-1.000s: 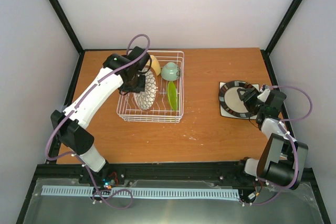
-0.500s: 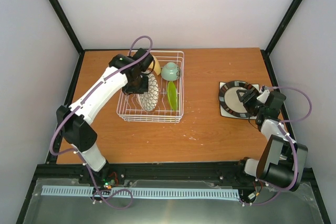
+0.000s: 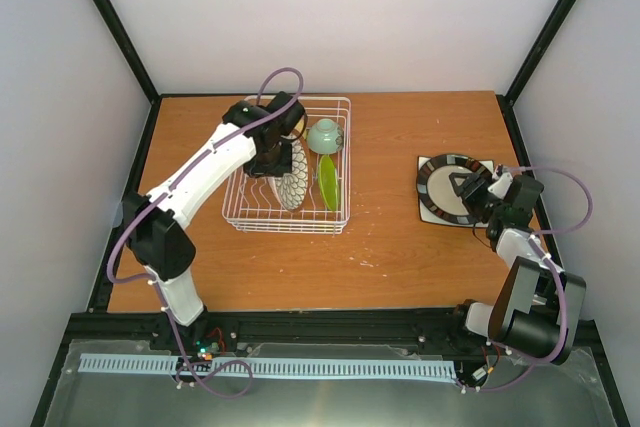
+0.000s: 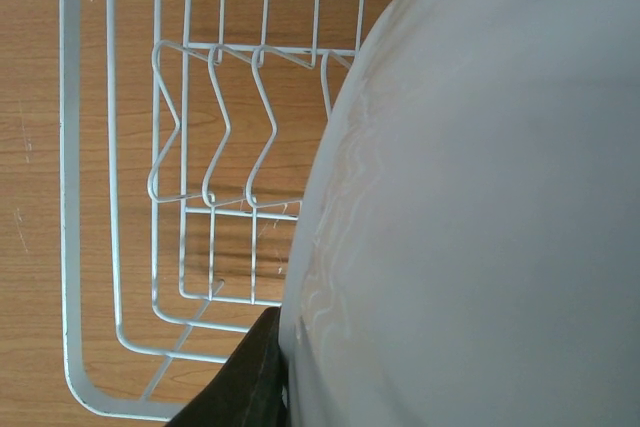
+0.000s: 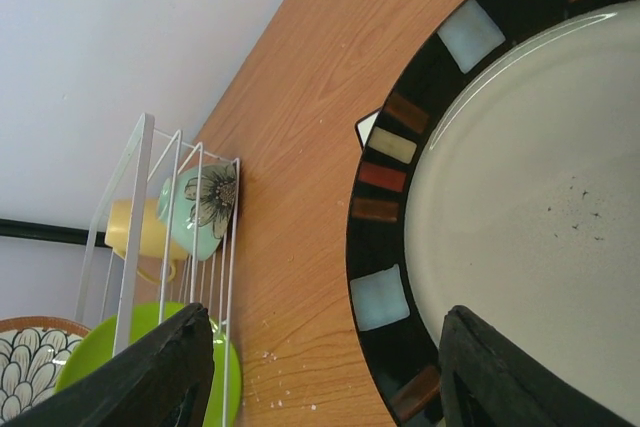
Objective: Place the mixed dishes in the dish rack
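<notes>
Orange-brown table (image 3: 400, 247) from above: the left gripper (image 3: 272, 159) clamps the white plate (image 3: 292, 183) upright in the dish rack (image 3: 245, 209), beside the lime-green plate (image 3: 327, 185).

Left wrist: the plate's pale back fills the right half of the frame.

Right wrist: the right gripper (image 5: 328, 332) is spread wide, holding nothing, over the cream plate (image 5: 520, 197), which lies flat.

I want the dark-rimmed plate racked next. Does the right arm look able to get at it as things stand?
Probably yes. The right gripper hangs open just over the dark-rimmed plate, with nothing between them. The plate lies flat, though, so catching its rim may be awkward.
</notes>
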